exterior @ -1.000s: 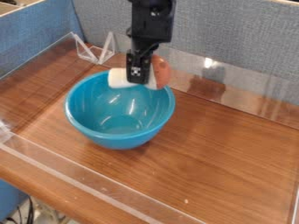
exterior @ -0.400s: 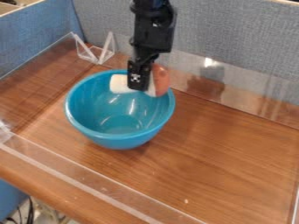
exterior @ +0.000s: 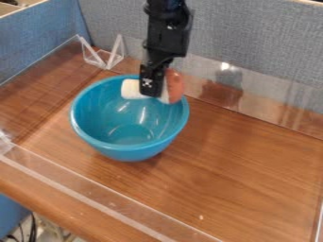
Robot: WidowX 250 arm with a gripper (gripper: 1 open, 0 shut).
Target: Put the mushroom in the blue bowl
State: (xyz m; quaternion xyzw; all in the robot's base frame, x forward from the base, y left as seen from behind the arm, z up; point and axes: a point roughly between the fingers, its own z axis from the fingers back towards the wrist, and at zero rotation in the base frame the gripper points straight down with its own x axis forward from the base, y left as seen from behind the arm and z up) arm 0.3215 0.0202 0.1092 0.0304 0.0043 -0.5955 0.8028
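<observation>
The blue bowl (exterior: pixel 128 118) sits on the wooden table, left of centre. Above its far rim hangs my gripper (exterior: pixel 153 85), pointing straight down and shut on the mushroom (exterior: pixel 175 83). The mushroom lies sideways in the grip: its cream stem sticks out to the left of the fingers and its reddish cap to the right. The bowl holds nothing else that I can see.
A clear acrylic wall (exterior: pixel 76 194) runs along the table's front and sides. A small clear stand (exterior: pixel 104 52) is at the back left. Blue fabric panels (exterior: pixel 51 38) close off the back.
The gripper with the mushroom has sunk slightly toward the bowl's far rim; the bowl has stayed put.
</observation>
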